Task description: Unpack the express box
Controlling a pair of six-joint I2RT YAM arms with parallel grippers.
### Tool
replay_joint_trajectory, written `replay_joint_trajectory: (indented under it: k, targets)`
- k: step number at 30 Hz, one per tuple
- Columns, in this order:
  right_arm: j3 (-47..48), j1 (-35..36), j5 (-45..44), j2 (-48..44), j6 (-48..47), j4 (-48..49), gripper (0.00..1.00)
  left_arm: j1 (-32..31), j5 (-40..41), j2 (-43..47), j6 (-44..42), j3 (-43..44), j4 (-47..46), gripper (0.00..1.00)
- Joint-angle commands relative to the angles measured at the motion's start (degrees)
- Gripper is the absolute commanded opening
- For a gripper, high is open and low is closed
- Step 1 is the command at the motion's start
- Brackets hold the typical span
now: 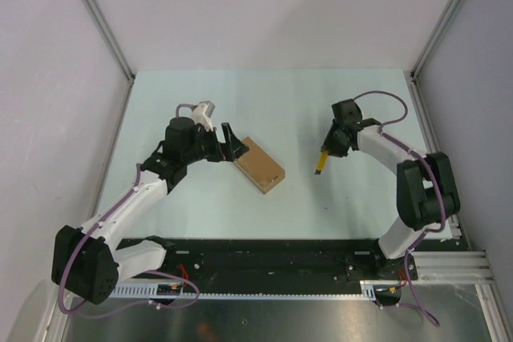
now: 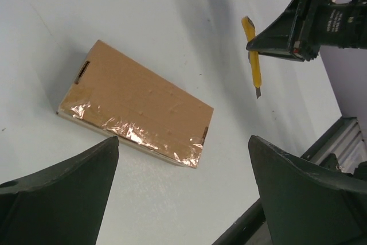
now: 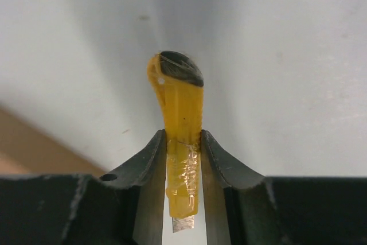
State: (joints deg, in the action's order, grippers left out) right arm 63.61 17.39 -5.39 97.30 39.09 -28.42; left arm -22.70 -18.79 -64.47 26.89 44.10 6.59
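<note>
The express box (image 1: pixel 260 165) is a flat brown carton lying closed on the table, with shiny clear tape along one long edge (image 2: pixel 137 116). My left gripper (image 1: pixel 230 143) is open just left of the box, its fingers (image 2: pixel 54 199) spread wide above the table near the taped edge. My right gripper (image 1: pixel 329 150) is shut on a yellow-and-black utility knife (image 3: pixel 182 142) with a short blade tip exposed. It holds the knife (image 1: pixel 320 162) above the table to the right of the box, apart from it. The knife also shows in the left wrist view (image 2: pixel 253 55).
The table is pale green (image 1: pixel 264 102), walled by grey panels with metal posts. A black rail and cable duct (image 1: pixel 264 258) run along the near edge, between the arm bases.
</note>
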Motion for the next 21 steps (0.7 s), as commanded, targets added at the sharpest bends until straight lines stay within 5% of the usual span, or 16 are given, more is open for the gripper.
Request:
replay_joint_trajectory:
  k: [1, 8, 12, 17, 21]
  targets:
    - [1.95, -0.16, 15.71, -9.82, -4.63, 7.67, 0.00, -0.50, -5.37, 0.48, -0.01, 3.71, -1.84, 1.00]
    - [1.95, 0.98, 42.01, -19.76, -0.17, 27.78, 0.00, -1.29, -16.36, 1.27, 4.30, 9.42, -2.28, 1.00]
    - [1.95, 1.42, 51.94, -23.29, 10.62, 48.34, 0.00, -1.82, -21.99, 1.63, 3.96, 15.73, -3.07, 1.00]
    - [2.04, 2.03, 58.03, -24.87, 24.61, 69.09, 0.00, -4.72, -27.70, 2.15, 4.13, 21.81, -5.70, 1.00]
    - [3.97, 4.23, 60.58, -26.01, 29.37, 78.95, 0.00, -7.88, -29.03, 3.64, 11.23, 20.25, -20.07, 1.00]
